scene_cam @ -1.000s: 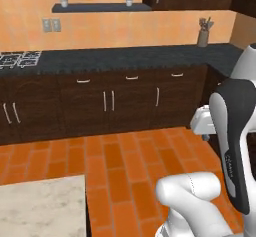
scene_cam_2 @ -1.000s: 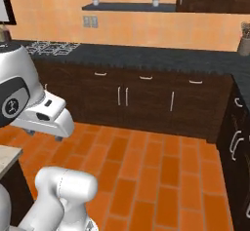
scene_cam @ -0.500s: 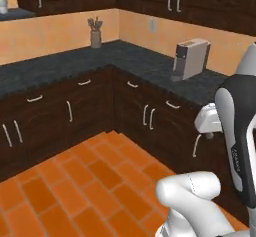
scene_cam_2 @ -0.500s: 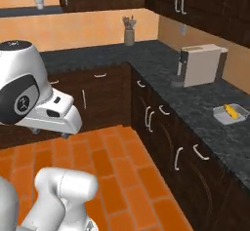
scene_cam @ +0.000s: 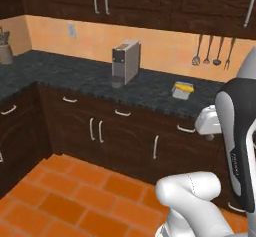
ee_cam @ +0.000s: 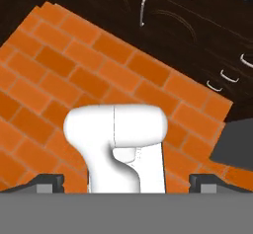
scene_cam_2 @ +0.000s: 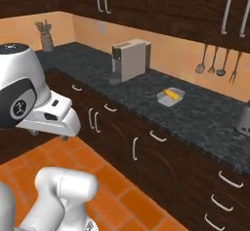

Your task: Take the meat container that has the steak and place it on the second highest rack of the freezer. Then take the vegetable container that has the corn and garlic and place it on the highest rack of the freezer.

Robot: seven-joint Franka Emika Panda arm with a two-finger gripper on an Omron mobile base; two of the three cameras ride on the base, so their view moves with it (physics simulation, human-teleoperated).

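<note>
Facing a dark stone counter [scene_cam: 75, 76] over dark wooden cabinets [scene_cam_2: 146, 152]. Resting on it, right of a beige coffee machine [scene_cam: 125, 61], a small tray [scene_cam_2: 170, 97] with the corn [scene_cam_2: 171, 94]. Gripper [ee_cam: 126, 182] aimed down at orange floor tiles [ee_cam: 59, 80], fingers [ee_cam: 49, 182] spread wide, holding nothing.

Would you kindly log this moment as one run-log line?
phase: approach | gripper: open, empty, over floor | corn tray: on counter, right of coffee machine | freezer: unseen
</note>
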